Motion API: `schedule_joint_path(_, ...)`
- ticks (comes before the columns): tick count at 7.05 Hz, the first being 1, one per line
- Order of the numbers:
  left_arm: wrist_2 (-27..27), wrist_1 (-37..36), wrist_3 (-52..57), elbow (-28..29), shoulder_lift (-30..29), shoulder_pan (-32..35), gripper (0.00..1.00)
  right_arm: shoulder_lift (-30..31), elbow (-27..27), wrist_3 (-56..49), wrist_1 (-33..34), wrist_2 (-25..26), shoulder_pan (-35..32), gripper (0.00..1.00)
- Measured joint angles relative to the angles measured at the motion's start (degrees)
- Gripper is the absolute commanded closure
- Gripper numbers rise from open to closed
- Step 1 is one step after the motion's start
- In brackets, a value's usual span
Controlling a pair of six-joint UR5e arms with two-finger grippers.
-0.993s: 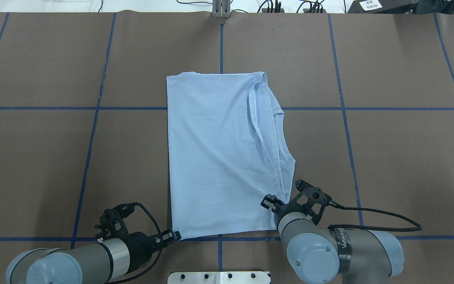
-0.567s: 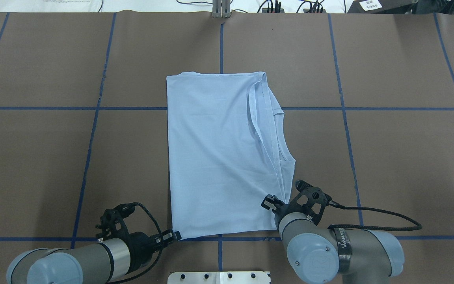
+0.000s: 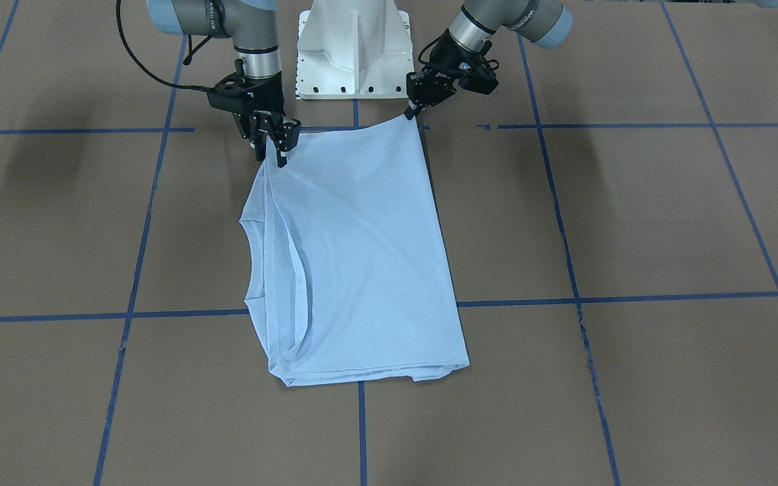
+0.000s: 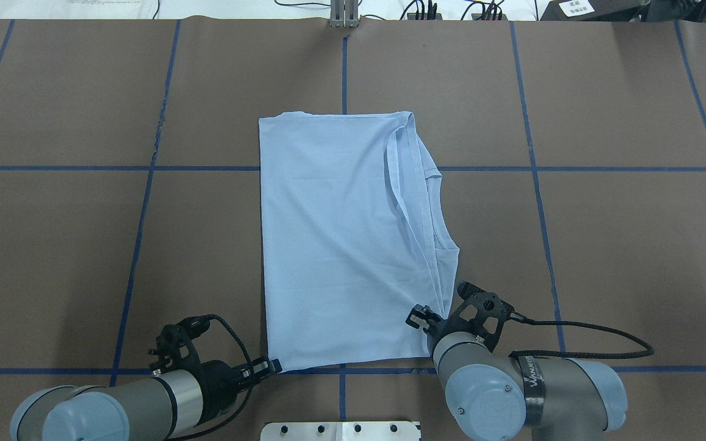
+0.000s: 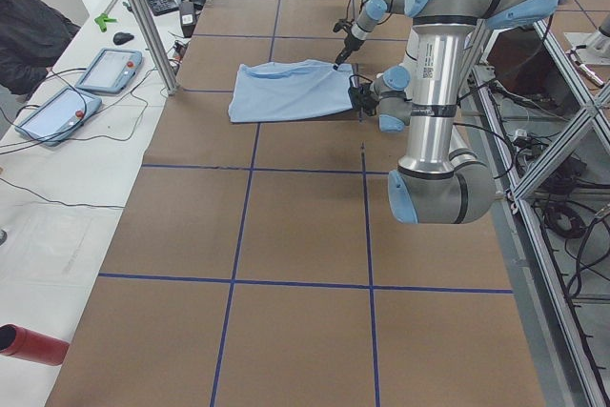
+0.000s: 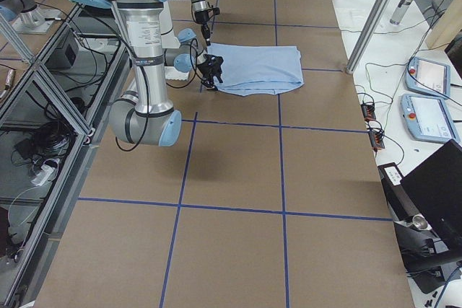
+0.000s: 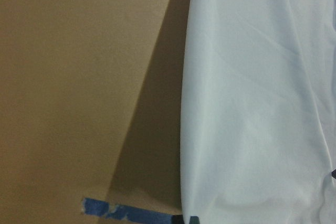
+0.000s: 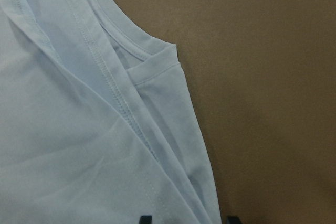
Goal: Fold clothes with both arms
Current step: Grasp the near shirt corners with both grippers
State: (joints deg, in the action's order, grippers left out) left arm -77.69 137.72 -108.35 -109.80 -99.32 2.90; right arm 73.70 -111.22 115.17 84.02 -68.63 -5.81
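Brown table covering (image 4: 622, 257) is marked into squares by blue tape lines (image 4: 138, 233). On the white side bench (image 5: 48, 226) alongside it, 2 teach pendants lie near each other, one (image 5: 110, 71) beyond the other (image 5: 55, 113), with a computer mouse (image 5: 121, 37), trailing black cables (image 5: 57, 202) and a red cylinder (image 5: 33, 345). An aluminium post (image 5: 143, 16) rises at the bench's edge.

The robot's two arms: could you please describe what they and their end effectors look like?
The left arm and right arm are grey metal tubes with rounded pale blue joint caps. The left end effector and right end effector are black, two-fingered, on black brackets. A black cable loops from each wrist. A black band with white lettering rings the right arm.
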Motion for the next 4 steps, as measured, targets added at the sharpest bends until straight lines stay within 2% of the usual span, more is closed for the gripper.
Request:
schedule_joint_path(1, -0.01, 0.00, 0.04, 0.03, -0.01, 0.00, 1.00, -0.05, 0.22, -0.02, -0.02, 0.05, 0.00, 0.95)
schedule_joint_path(2, -0.01, 0.00, 0.06, 0.03, -0.03, 0.00, 1.00, -0.11, 0.29, -0.02, -0.04, 0.05, 0.01, 1.00)
schedule_joint_path(4, -0.01, 0.00, 0.07, 0.03, -0.01, 0.00, 1.00, -0.35, 0.32, 0.10, -0.27, 0.13, 0.01, 1.00)
